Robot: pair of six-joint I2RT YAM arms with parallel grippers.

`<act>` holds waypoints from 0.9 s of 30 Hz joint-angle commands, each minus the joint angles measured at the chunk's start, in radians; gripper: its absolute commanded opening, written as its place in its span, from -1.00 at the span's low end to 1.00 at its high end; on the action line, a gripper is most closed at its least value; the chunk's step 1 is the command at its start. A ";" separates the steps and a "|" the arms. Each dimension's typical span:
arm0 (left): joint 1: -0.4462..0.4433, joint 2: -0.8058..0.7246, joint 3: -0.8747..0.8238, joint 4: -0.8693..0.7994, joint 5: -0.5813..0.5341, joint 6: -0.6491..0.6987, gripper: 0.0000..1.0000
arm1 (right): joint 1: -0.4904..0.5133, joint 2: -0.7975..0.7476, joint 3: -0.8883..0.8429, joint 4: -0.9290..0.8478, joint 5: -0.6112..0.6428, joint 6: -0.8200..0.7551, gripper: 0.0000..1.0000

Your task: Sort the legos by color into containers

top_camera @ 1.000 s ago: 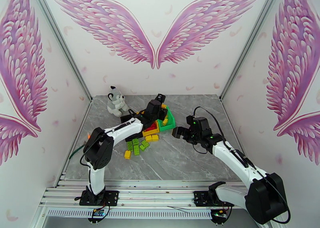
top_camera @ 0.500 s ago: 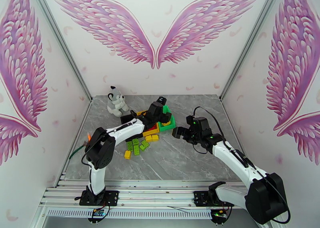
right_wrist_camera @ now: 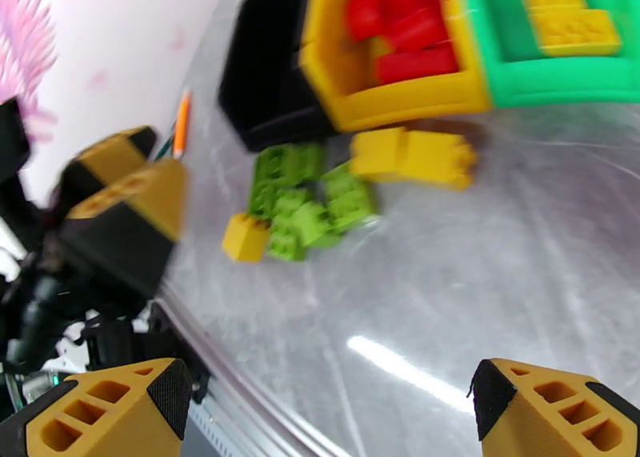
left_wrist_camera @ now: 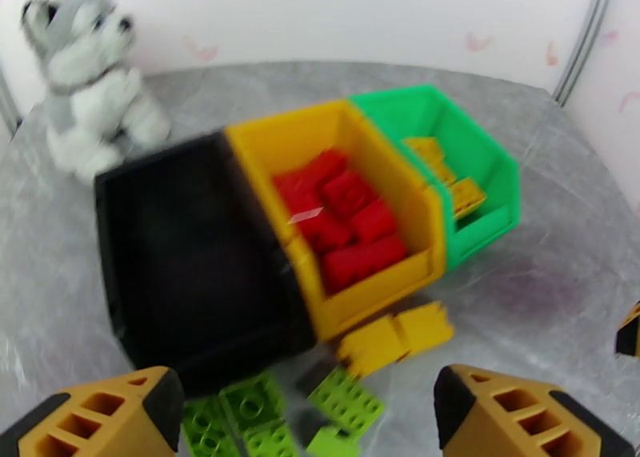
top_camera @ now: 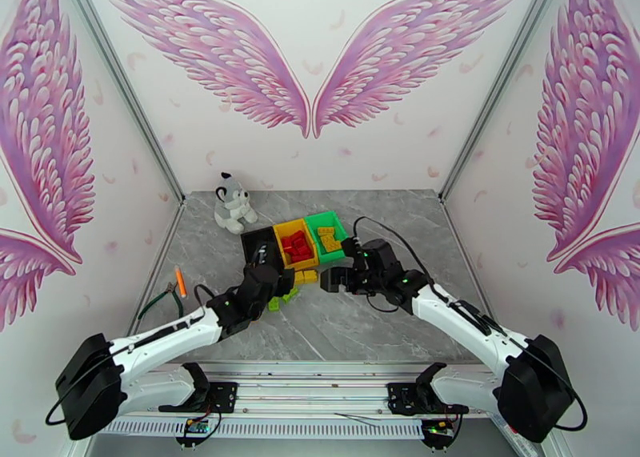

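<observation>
**Left arm backs off the bins as both grippers close on the loose pile**

The left gripper (left_wrist_camera: 308, 402), over the bins a second ago, now hangs low at 6 o'clock of the black bin (left_wrist_camera: 184, 266), fingers spread and empty above the loose green legos (left_wrist_camera: 252, 406). The yellow bin (left_wrist_camera: 360, 298) holds red legos (left_wrist_camera: 344, 226); the green bin (left_wrist_camera: 480, 226) holds yellow ones. Two loose yellow legos (left_wrist_camera: 396, 338) lie at the yellow bin's 6 o'clock. The right gripper (right_wrist_camera: 330, 390), also wide and empty, has slid in from 3 o'clock. Bare table (top_camera: 360, 330) opens toward 5 o'clock — the grippers sit near each other, so crowding looks likely.
</observation>
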 commanded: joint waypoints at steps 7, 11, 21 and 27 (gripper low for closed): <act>-0.028 -0.160 -0.232 -0.115 -0.034 -0.273 0.53 | 0.079 0.073 0.075 -0.041 0.080 -0.053 0.98; -0.030 -0.182 -0.290 -0.105 -0.013 -0.298 0.52 | 0.081 0.065 0.075 -0.044 0.094 -0.055 0.98; -0.030 -0.064 -0.257 -0.091 -0.010 -0.247 0.39 | 0.081 0.065 0.078 -0.057 0.128 -0.063 0.98; -0.034 0.122 -0.184 -0.062 -0.011 -0.227 0.27 | 0.081 0.056 0.078 -0.063 0.143 -0.065 0.98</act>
